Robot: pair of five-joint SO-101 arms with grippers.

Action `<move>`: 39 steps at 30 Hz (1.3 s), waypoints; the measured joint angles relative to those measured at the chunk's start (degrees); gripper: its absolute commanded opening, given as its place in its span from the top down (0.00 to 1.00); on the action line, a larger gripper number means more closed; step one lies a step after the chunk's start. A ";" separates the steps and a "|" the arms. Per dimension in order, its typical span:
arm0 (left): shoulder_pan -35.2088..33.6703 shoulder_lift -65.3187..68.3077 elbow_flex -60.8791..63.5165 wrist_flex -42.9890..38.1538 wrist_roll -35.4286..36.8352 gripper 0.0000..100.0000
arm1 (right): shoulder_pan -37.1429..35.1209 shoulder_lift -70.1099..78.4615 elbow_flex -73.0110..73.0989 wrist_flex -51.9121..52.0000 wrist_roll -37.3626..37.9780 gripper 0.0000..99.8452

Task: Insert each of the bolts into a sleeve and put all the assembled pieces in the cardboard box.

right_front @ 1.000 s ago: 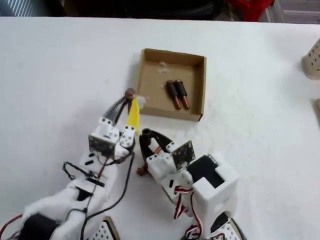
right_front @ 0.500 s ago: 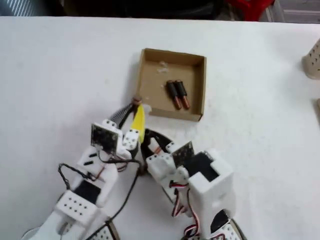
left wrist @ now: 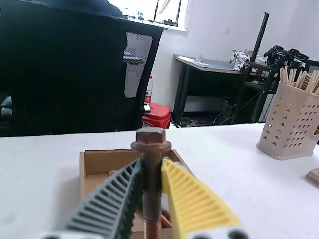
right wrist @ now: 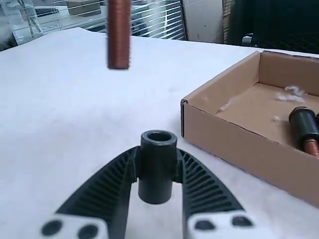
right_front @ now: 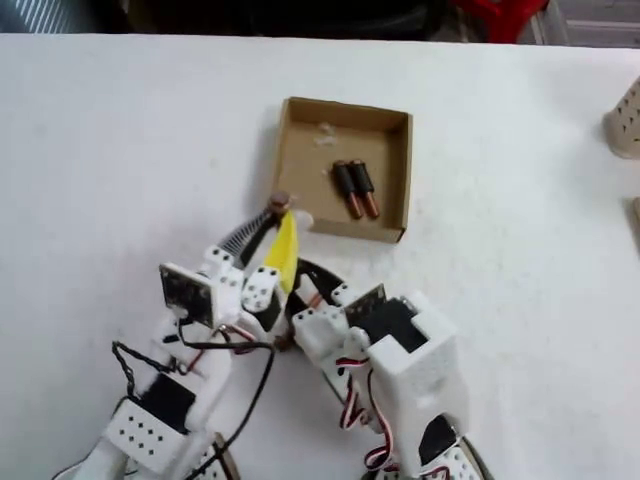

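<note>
No text, label, number or sign legible anywhere. Any print on the dark circuit board (right_front: 186, 288) at seven o'clock of the table, or on the second circuit board (right_front: 368, 302) at six o'clock, too small to make out.
</note>
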 measured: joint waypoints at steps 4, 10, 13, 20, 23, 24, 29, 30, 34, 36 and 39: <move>1.58 0.00 0.00 0.09 0.26 0.98 | 0.00 0.00 0.00 0.00 0.00 0.98; 2.90 -0.09 0.00 -1.41 0.26 0.98 | 0.00 0.00 0.00 0.00 0.00 0.98; 2.81 -0.09 0.00 -3.25 0.26 0.98 | 0.00 0.00 0.00 0.00 0.00 0.98; 2.73 -0.09 0.00 -4.48 0.26 0.98 | 0.00 0.00 0.00 0.00 0.00 0.98; 0.53 -0.09 -0.53 -5.01 0.26 0.98 | 0.00 0.00 0.00 0.00 0.00 0.98; -0.18 0.09 -1.14 -5.01 0.26 0.98 | 0.00 0.00 0.00 0.00 0.00 0.98; -0.97 10.55 -8.88 -5.54 0.26 0.98 | 0.00 0.00 0.00 0.00 0.00 0.98; -0.97 13.98 -10.55 -5.54 0.26 0.98 | 0.00 0.00 0.00 0.00 0.00 0.98; -0.97 25.67 -13.19 -10.81 0.35 0.98 | 0.00 0.00 0.00 0.00 0.00 0.98; -0.97 27.16 -13.19 -12.84 0.35 0.98 | 0.00 0.00 0.00 0.00 0.00 0.98; -0.62 26.99 -12.13 -14.07 0.35 0.98 | 0.00 0.00 0.00 0.00 0.00 0.98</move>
